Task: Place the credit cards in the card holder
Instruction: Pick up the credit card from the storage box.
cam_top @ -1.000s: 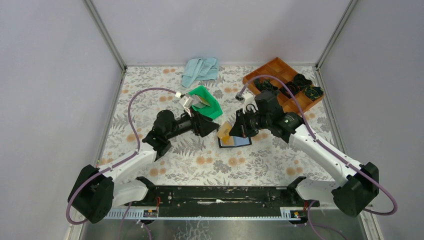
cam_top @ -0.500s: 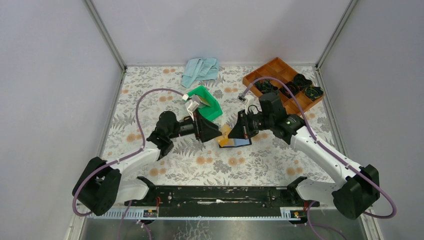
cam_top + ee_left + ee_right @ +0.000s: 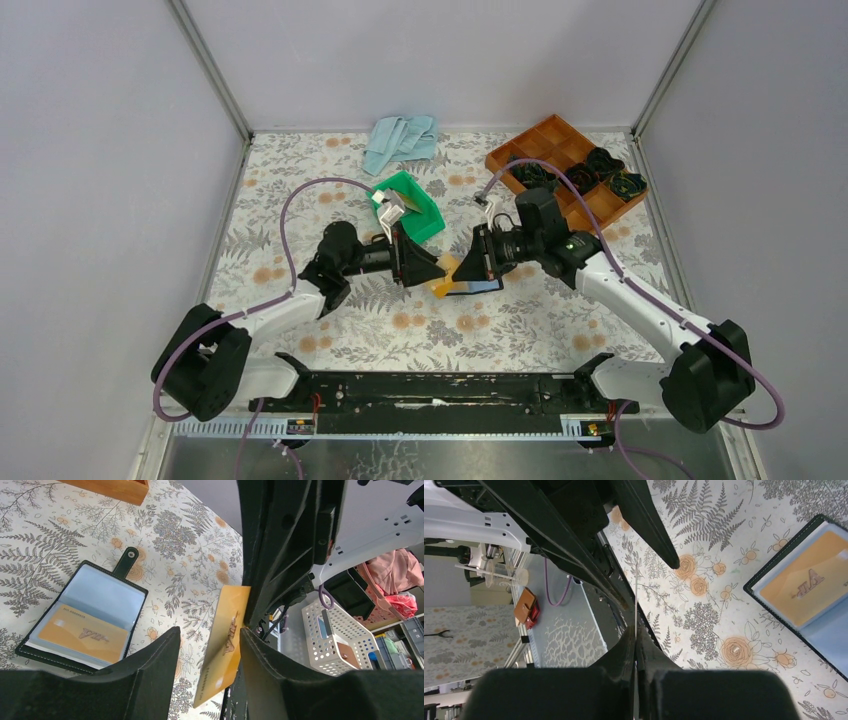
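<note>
Right hand [image 3: 637,637] pinches thin tan-gold card [image 3: 225,645]; left hand [image 3: 210,632], jaws apart, straddles it. Close squarely before releasing. Black folding card holder [image 3: 480,287] lies at card's 4 o'clock from above.

Bright, even light from above; soft, faint shadows on the worktop [image 3: 520,320] below each end effector. In wrist views the left end effector [image 3: 210,632] and right end effector [image 3: 636,630] loom dark, slightly blurred; the worktop beyond is sharp.

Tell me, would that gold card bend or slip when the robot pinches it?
Probably stiff: the card stands straight, held by one edge in the right gripper. Likely light: that small pinch carries it. Its smooth face may be slippery, so it could slide.
</note>
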{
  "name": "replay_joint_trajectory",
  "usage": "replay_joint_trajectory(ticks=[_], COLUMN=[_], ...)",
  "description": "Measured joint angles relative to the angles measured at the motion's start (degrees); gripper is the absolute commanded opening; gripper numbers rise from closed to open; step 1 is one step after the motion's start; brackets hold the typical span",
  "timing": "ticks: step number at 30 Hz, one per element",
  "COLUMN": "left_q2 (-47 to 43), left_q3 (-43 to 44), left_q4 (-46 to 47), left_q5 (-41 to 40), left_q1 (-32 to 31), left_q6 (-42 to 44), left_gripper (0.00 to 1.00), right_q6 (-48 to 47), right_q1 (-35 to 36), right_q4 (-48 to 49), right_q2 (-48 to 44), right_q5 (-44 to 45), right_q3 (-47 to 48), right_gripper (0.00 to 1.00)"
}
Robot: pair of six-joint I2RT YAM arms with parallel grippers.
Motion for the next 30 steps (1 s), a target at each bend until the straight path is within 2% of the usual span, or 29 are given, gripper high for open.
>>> replay_joint_trajectory(ticks=[3, 11, 24, 27, 30], left_q2=[0.0, 1.1, 2.2, 3.0, 4.1], left_q3=[0.0, 0.3, 1.0, 1.2, 1.3], left_q4=[0.0, 0.1, 0.4, 1.2, 2.4], left_q5=[0.2, 1.4, 2.5, 2.9, 2.9], left_q1=[0.0, 0.0, 0.4, 0.7, 0.7], left_q6=[-0.1, -0.6, -1.4, -2.2, -3.0], left_gripper=[0.43, 0.36, 0.06, 0.03, 0.00], right_q6=[0.3, 1.5, 1.8, 1.8, 1.9], right_q1=[-0.3, -2.0, -3.5, -3.9, -4.3], right_q4=[0.9, 3.5, 5.0, 5.4, 5.6], right_q2=[0.2, 1.1, 2.9, 3.4, 3.7], right_q5=[-0.7, -3.1, -4.8, -4.8, -4.8], right_q3=[-1.5, -2.4, -2.6, -2.6, -2.8], right_gripper=[0.00, 0.00, 0.00, 0.00, 0.09])
